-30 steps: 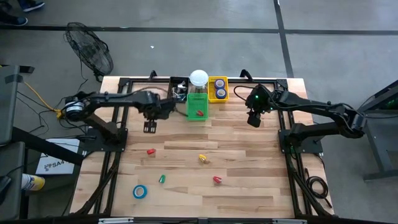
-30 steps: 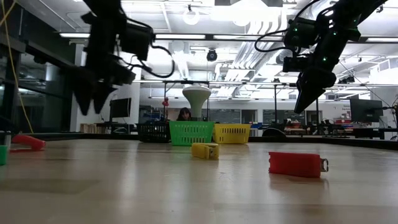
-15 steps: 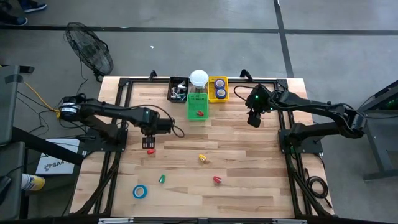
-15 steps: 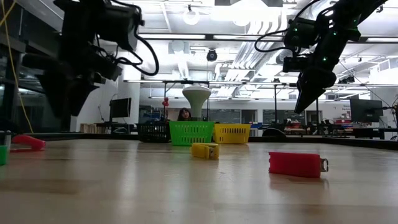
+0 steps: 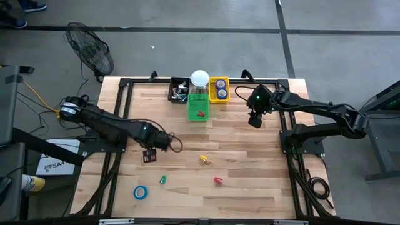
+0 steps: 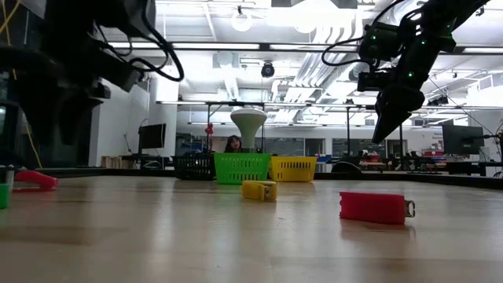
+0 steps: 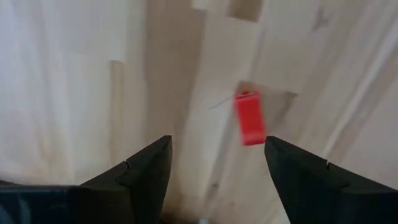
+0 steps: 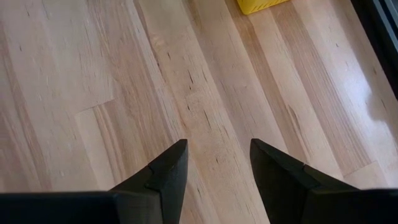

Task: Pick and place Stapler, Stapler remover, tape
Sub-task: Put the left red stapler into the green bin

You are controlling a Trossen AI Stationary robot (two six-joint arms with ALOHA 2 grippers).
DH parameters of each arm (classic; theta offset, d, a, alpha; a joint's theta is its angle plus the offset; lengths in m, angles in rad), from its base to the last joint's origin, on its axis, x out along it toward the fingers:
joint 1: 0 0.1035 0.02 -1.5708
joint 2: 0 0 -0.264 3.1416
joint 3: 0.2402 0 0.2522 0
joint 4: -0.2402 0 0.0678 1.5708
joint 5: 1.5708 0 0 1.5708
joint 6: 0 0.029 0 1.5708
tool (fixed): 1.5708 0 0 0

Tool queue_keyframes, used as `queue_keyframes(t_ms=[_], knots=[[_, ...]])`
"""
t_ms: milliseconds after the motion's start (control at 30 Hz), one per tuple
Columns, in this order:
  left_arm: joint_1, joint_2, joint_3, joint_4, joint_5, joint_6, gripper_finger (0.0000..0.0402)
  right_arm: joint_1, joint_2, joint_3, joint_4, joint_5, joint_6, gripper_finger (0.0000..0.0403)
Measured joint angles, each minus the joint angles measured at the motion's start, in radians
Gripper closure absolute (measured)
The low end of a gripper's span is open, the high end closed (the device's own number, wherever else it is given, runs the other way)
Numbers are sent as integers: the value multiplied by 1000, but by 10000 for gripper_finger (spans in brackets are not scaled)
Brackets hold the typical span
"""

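Note:
A small red oblong item (image 7: pixel 250 118) lies flat on the wooden table (image 5: pixel 250 175), also seen at the left of the low view (image 6: pixel 35 179). My left gripper (image 5: pixel 149 155) hangs right above it, pointing down, open, with the item ahead of its fingers (image 7: pixel 217 142) and clear of them. My right gripper (image 5: pixel 255 120) hovers open and empty (image 8: pixel 218 143) above the table's far right part. A blue tape roll (image 5: pixel 140 192) lies flat near the front left. A yellow stapler (image 5: pixel 204 159), a red stapler (image 5: pixel 218 180) and a small green item (image 5: pixel 162 179) lie loose mid-table.
At the far edge stand a black basket (image 5: pixel 179 91), a green basket (image 5: pixel 198 107) holding a red item, and a yellow basket (image 5: pixel 219 89) holding two blue tape rolls. A white round-topped jar (image 5: pixel 199 78) stands behind the green basket. A person shows far behind in the low view.
My left gripper has swung from beside the baskets toward the table's near edge and now hangs over the small red item, staying open. The right arm has kept still. Nothing on the table has moved.

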Motion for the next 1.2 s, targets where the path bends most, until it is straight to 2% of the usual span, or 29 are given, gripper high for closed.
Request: queue_keyframes(t_ms=[267,467,667,900,1200], knots=[[-117,1,-4,60,1,-199,151,0,0,0,0,-21,3,238],[-163,1,-84,90,3,-301,151,1,0,0,0,-58,4,238],[-166,2,-159,179,0,-318,151,1,0,0,-1,-63,4,238],[-166,2,-164,182,-58,-336,151,1,0,0,-1,-63,7,238],[-166,2,-164,201,-61,-349,151,1,0,0,-1,-64,8,238]])
